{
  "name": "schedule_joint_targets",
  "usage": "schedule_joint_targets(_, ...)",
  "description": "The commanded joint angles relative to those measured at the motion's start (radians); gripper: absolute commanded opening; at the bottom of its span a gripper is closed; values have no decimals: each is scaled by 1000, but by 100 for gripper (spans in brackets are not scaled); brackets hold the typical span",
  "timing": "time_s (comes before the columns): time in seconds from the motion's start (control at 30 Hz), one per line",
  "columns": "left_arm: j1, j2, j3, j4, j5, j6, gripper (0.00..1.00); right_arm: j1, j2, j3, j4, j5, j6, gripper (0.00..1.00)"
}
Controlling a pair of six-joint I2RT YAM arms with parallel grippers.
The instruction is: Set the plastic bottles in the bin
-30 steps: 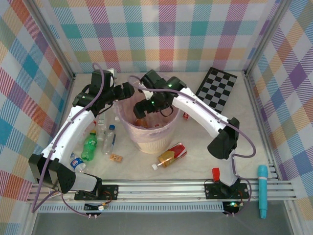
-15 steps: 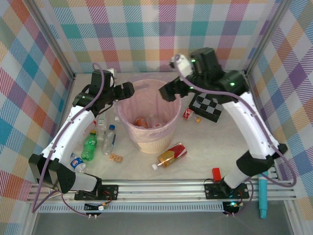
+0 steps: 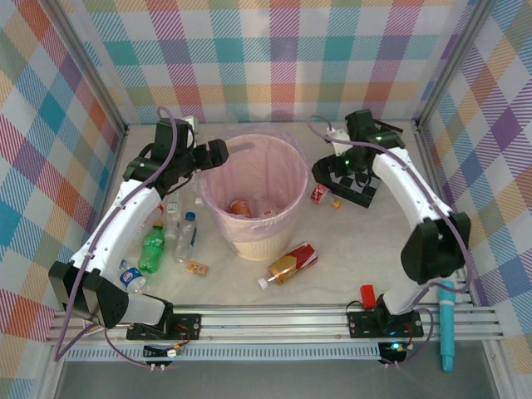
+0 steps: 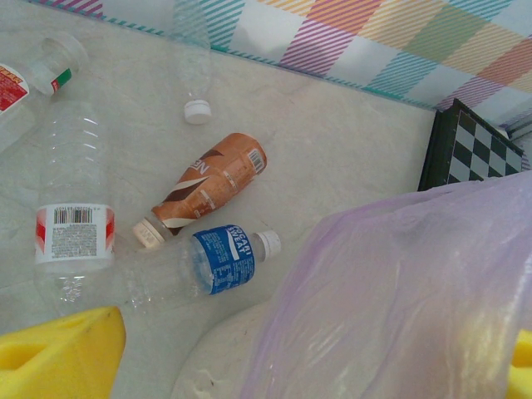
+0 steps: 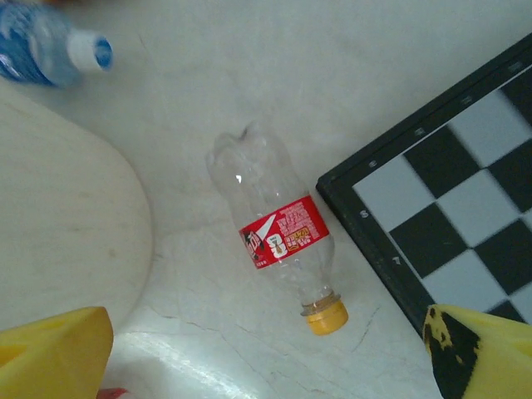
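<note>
The bin (image 3: pixel 249 239) stands mid-table, and a few bottles (image 3: pixel 241 206) lie in it. A cluster of bottles (image 3: pixel 152 248) lies on the table to its left, with a small block (image 3: pixel 197 268) near their front right. The front bottle (image 3: pixel 287 264) lies before the bin. The right-hand bottle (image 5: pixel 278 233) lies to the bin's right, just beside the checkerboard (image 5: pixel 465 208) and not on it.

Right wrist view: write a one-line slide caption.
Open right gripper hovers over a clear, red-labelled bottle lying between the bin and the checkerboard.
</note>
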Motion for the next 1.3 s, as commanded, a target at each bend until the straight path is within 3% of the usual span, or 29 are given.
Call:
schedule_joint_targets(0.0, 3, -9, -12, -51, 8, 3, 86, -4, 68, 6, 103, -19, -64, 94)
schedule_joint_targets(0.33, 8, -28, -19, -31, 0, -34, 85, -3, 262, 62, 69, -145, 3, 90)
schedule_joint_targets(1.07, 12, -11, -20, -26, 5, -32, 85, 39, 312, -61, 68, -109, 148, 81)
schedule_joint_targets(1.27, 12, -4, -21, -24, 9, -32, 85, 47, 340, -78, 71, -74, 204, 84)
